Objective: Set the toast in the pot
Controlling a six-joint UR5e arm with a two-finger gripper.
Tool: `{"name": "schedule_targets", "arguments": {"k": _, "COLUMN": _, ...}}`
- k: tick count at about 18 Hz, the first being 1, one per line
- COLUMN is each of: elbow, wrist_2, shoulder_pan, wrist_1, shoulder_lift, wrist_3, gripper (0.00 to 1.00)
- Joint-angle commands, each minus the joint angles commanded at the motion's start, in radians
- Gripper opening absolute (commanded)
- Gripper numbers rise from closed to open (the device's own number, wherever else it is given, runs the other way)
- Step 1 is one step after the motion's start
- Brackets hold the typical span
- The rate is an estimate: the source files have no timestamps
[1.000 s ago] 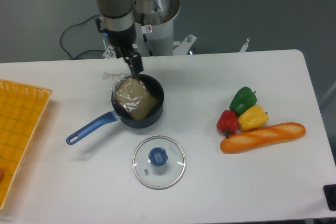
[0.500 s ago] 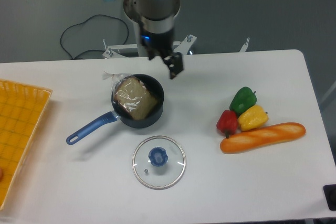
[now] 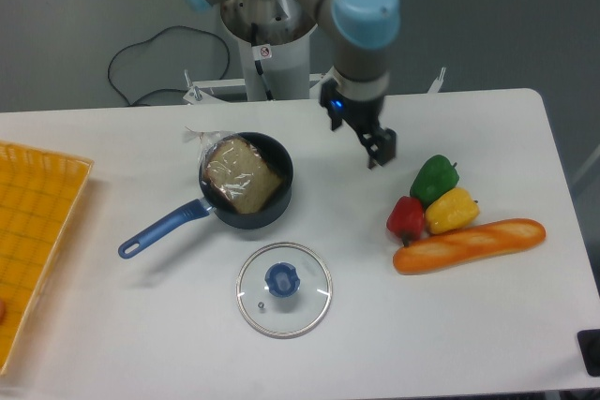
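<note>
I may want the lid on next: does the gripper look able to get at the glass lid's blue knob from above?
Probably yes. The glass lid lies flat and alone on the table, knob up, with nothing over it; the gripper hangs above the table beyond the pot.

1 pot [image 3: 246,185], 1 toast [image 3: 243,176], 1 lid [image 3: 283,288], 3 peppers [image 3: 434,196], 1 baguette [image 3: 469,244], 1 orange tray [image 3: 33,236].
</note>
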Motion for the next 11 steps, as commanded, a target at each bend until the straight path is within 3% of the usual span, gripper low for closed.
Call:
{"name": "schedule_targets", "arguments": {"k": 5, "elbow": 0.077, "wrist_2": -0.015, "shoulder_pan": 0.037, "wrist_1": 0.006, "shoulder_lift": -0.063, "wrist_3": 0.127, "gripper": 1.00}}
{"name": "schedule_targets", "arguments": {"k": 11, "elbow": 0.078, "wrist_2": -0.018, "shoulder_pan": 0.075, "wrist_1": 0.006, "shoulder_lift": -0.065, "wrist_3": 0.227, "gripper": 1.00}}
